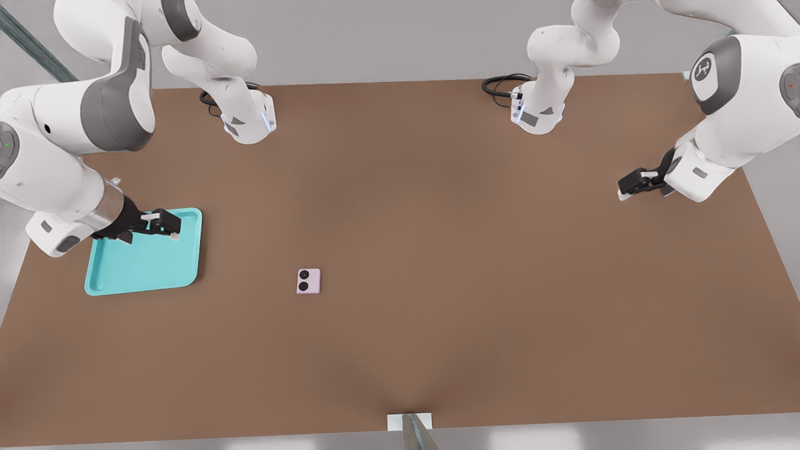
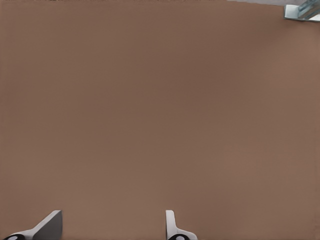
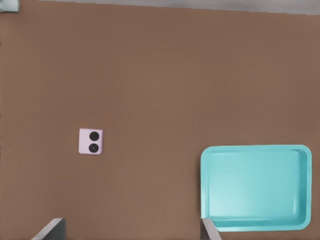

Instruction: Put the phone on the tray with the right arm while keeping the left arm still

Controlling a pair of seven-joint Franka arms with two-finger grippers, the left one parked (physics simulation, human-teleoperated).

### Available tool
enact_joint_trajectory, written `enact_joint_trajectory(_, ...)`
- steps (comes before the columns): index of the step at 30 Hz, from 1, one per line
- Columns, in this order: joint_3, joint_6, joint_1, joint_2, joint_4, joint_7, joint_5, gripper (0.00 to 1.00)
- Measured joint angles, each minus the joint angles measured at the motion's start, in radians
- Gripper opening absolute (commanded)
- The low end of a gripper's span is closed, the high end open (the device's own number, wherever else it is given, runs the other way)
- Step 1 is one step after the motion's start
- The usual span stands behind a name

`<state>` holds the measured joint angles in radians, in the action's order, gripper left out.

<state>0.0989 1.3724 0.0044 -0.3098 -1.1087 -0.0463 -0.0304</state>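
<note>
The pale pink folded phone (image 1: 309,281) lies flat on the brown table, lenses up, a little left of centre in the front view. It also shows in the right wrist view as the phone (image 3: 91,141). The turquoise tray (image 1: 144,269) rests at the front view's left, with nothing in it, and appears again as the tray (image 3: 255,185). My gripper (image 1: 164,225) hangs over the tray's far edge, open and holding nothing, well to the left of the phone. In the right wrist view the gripper (image 3: 130,232) shows only its fingertips (image 3: 50,231), spread wide.
Two white arm bases (image 1: 250,122) (image 1: 537,112) with black cables stand along the table's far edge. The parked arm's gripper (image 1: 640,181) hovers at the front view's right. A small white bracket (image 1: 409,422) sits at the near edge.
</note>
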Motion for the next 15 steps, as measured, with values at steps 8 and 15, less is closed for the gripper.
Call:
enact_joint_trajectory(8, 0.007, 0.057, 0.059, -0.081, -0.009, -0.016, -0.002, 1.00)
enact_joint_trajectory(15, 0.007, 0.180, 0.145, -0.173, -0.113, -0.065, -0.002, 1.00)
